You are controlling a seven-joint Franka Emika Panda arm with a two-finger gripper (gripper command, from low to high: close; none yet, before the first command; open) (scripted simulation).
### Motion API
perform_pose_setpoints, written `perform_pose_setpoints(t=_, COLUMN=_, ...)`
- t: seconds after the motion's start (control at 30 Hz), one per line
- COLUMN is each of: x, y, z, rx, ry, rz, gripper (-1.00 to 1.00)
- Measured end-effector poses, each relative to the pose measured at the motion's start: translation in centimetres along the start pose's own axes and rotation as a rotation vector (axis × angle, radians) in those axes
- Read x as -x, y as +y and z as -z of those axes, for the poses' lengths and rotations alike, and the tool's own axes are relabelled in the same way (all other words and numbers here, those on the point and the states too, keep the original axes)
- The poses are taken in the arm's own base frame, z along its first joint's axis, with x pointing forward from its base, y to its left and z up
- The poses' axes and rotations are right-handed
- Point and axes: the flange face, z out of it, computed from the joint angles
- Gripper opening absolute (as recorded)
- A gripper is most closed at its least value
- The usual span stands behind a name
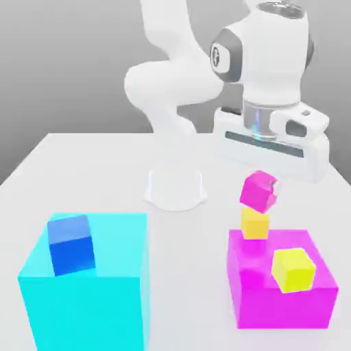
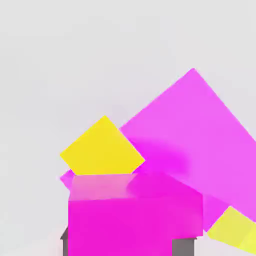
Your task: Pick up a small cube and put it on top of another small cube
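Nearest in the exterior view, the blue cube [image 1: 71, 245] rides the cyan block [image 1: 89, 301]; beside it, the lemon cube [image 1: 293, 270] tops the pink block [image 1: 281, 301]. Behind, the gold cube [image 1: 254, 224] appears at that block's far edge. Above, the pincer [image 1: 262, 189] grips the tilted pink cube [image 1: 258, 192], whose upper face the hand view reveals.

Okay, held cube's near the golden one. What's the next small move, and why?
I'd nudge the magenta cube slightly toward the exterior view's left before lowering: there it hangs above the golden cube but looks a little right of it, and the hand view suggests a sideways offset too.
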Motion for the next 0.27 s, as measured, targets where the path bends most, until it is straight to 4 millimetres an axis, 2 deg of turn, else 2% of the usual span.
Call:
perform_pose_setpoints(t=0.07, x=-0.3, y=-0.4, z=-1.4, rx=0.001, ry=-0.005, rz=0.039, gripper=-1.0)
perform_pose_setpoints(t=0.17, x=-0.3, y=-0.6, z=-4.6, rx=0.001, ry=-0.006, rz=0.05, gripper=-1.0)
perform_pose_setpoints(t=0.2, x=-0.3, y=-0.7, z=-5.6, rx=0.001, ry=-0.006, rz=0.051, gripper=1.0)
perform_pose_setpoints(t=0.27, x=-0.3, y=-0.7, z=-5.6, rx=0.001, ry=-0.006, rz=0.051, gripper=1.0)
